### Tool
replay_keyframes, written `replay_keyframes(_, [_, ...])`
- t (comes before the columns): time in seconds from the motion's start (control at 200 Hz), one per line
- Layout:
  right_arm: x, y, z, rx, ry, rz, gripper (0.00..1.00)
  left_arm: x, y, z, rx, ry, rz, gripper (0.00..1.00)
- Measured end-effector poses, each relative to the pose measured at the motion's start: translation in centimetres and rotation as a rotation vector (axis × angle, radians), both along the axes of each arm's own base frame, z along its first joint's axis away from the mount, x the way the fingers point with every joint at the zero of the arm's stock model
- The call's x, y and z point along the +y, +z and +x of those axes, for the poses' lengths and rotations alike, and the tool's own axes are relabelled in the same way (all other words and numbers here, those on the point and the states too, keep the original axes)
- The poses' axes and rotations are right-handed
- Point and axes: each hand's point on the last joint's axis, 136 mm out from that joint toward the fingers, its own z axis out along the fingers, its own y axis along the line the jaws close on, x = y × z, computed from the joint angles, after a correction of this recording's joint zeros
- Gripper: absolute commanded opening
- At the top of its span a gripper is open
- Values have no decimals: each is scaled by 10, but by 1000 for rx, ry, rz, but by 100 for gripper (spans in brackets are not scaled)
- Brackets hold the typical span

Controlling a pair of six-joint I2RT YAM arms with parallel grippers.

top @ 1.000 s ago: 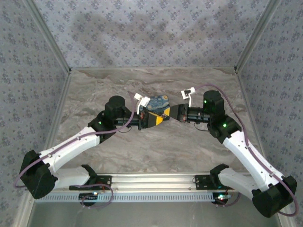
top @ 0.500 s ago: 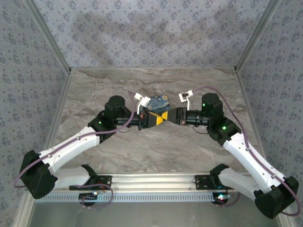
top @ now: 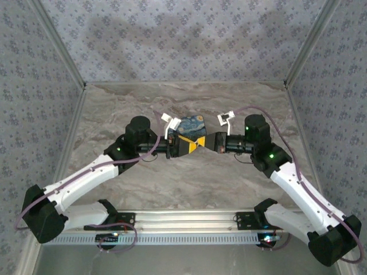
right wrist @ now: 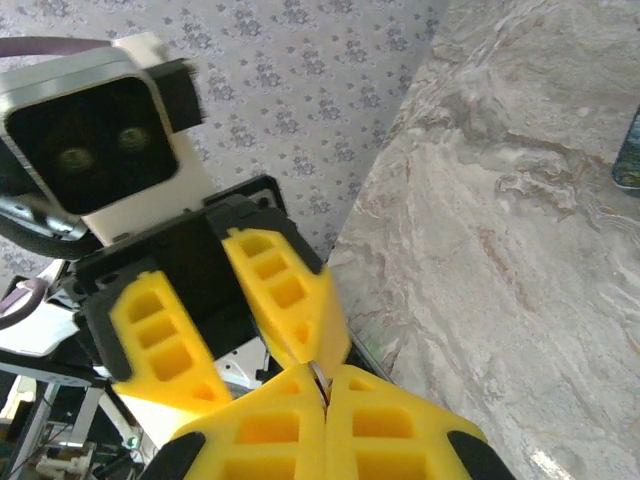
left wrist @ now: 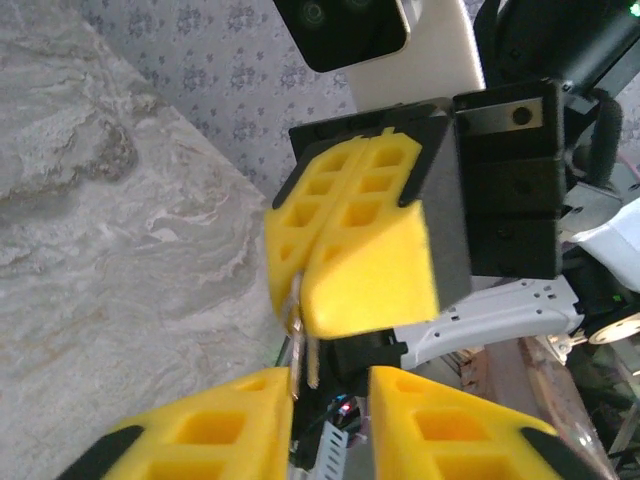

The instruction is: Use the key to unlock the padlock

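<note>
Your right gripper (right wrist: 322, 378) has its jaws pressed together on a silvery strip (left wrist: 301, 345), key or shackle you cannot tell, which points lengthwise into the left gripper (left wrist: 330, 378), whose jaws stand apart, tip to tip above the table (top: 172, 183), the padlock's body hidden.

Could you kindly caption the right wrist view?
Shut right fingers pinch a thin silvery metal piece facing open left fingers.
</note>
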Motion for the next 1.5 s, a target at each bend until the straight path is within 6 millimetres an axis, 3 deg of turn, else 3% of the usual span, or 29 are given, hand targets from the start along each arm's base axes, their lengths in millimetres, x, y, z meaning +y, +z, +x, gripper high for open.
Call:
replay_keyframes(0.235, [-4,-1,-2,-27,-8,15,0,9,16,1,-28,19,-39,35])
replay_keyframes(0.535, [-4,15,-4,-86,-6,58,0,3,12,3,-5,-2,-45,36])
replay_keyframes(0.854, [-2,21,-8,-113,11,76,0,-3,10,4,10,-18,-54,25])
replay_keyframes(1.119, [-1,20,-9,-114,16,76,0,-5,14,2,16,-33,-72,1])
replay_keyframes(1.189, [-1,20,-9,-114,16,76,1,-5,14,2,18,-34,-72,0])
replay_keyframes(1.254, [-1,20,-9,-114,16,76,8,-5,14,2,18,-35,-72,0])
replay_keyframes(1.389, [-2,16,-10,-117,18,60,48,-5,12,2,14,-35,-58,0])
replay_keyframes(1.499, [-12,7,-9,-113,-13,16,52,-5,11,2,6,-39,-19,0])
